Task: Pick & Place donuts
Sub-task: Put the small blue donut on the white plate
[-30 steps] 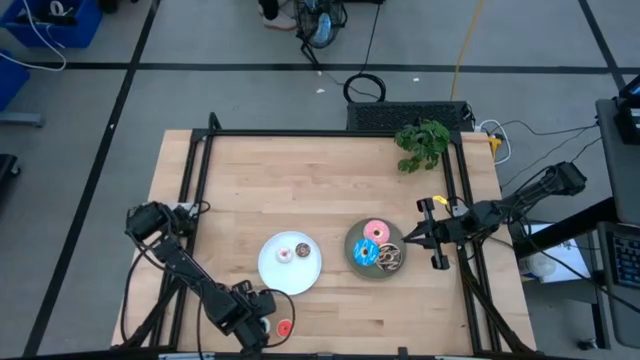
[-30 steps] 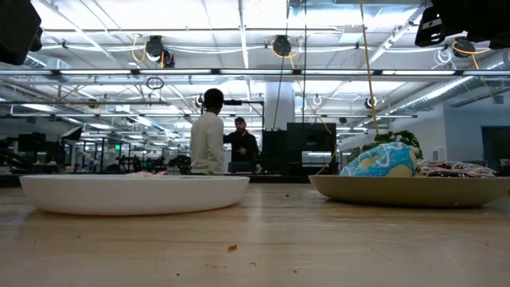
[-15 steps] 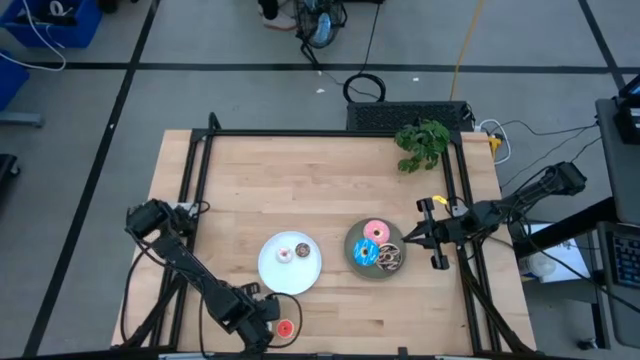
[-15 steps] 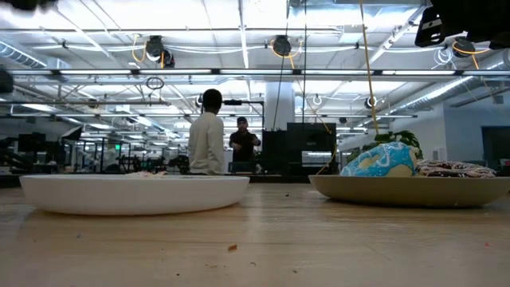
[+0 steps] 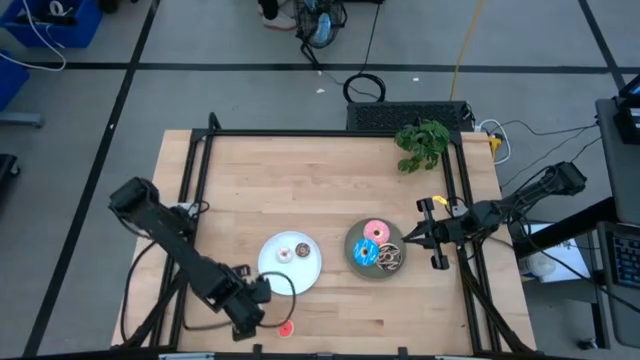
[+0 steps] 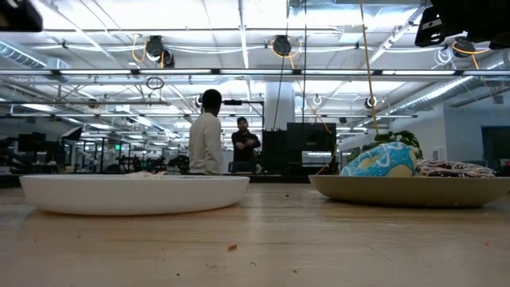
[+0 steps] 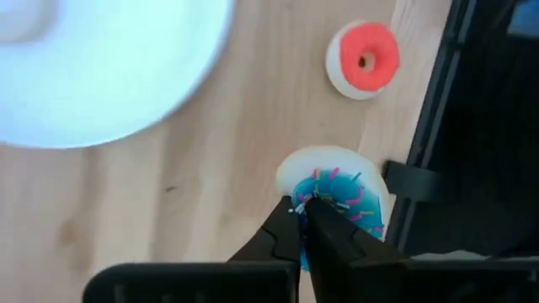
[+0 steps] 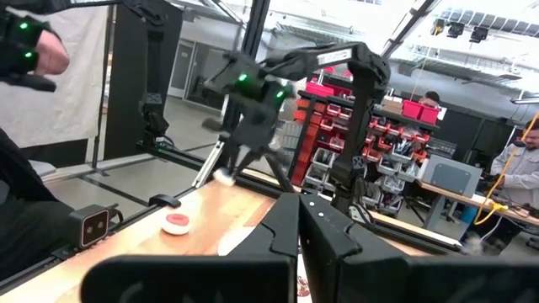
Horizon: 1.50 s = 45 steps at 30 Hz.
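The left gripper (image 5: 262, 292) hovers near the table's front edge, just left of the white plate (image 5: 290, 267), its fingers (image 7: 290, 240) clenched on a mini blue sprinkled donut (image 7: 337, 200). A mini red donut (image 5: 285, 327) lies on the bare wood at the front edge, close by. The white plate holds a mini white donut (image 5: 284, 254) and a mini brown donut (image 5: 302, 250). To its right, the grey plate (image 5: 353, 249) carries the pink donut (image 5: 377, 231), the larger blue white-drizzled donut (image 5: 366, 252) and the dark brown drizzled donut (image 5: 390, 258). The right gripper (image 5: 407, 241) waits at the right edge beside the grey plate, jaws together on nothing.
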Each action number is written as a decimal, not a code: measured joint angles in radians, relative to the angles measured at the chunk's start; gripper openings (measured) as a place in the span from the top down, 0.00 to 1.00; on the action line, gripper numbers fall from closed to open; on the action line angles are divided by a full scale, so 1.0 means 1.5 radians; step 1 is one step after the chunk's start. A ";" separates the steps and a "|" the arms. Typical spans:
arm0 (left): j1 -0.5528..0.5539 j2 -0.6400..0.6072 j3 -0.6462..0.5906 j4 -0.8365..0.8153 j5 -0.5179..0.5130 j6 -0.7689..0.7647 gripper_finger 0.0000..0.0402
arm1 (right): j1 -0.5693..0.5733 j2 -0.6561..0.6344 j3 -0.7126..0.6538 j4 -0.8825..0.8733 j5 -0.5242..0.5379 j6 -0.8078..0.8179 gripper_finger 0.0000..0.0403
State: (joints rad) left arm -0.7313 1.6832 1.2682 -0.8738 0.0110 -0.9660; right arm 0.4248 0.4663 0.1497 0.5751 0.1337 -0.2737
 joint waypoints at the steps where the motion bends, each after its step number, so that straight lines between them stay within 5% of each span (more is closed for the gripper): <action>1: 0.004 -0.015 0.001 -0.016 -0.001 -0.002 0.97 | 0.000 0.000 0.000 0.000 0.000 0.000 1.00; 14: 0.031 -0.097 0.001 -0.172 -0.060 -0.037 0.97 | 0.000 0.000 0.000 -0.008 0.000 -0.002 1.00; 26: 0.084 -0.097 0.001 -0.118 -0.165 0.025 0.97 | 0.000 0.001 0.000 -0.023 0.000 0.017 1.00; 33: 0.140 -0.084 -0.040 0.015 -0.144 0.147 0.94 | 0.000 0.001 0.000 -0.024 0.000 0.017 1.00; 45: 0.193 0.076 -0.073 0.055 -0.040 0.196 0.97 | 0.000 0.003 0.000 -0.033 0.000 0.000 1.00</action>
State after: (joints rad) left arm -0.4413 1.7967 1.1591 -0.7912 -0.0497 -0.6714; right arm 0.4248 0.4702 0.1493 0.5251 0.1333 -0.2737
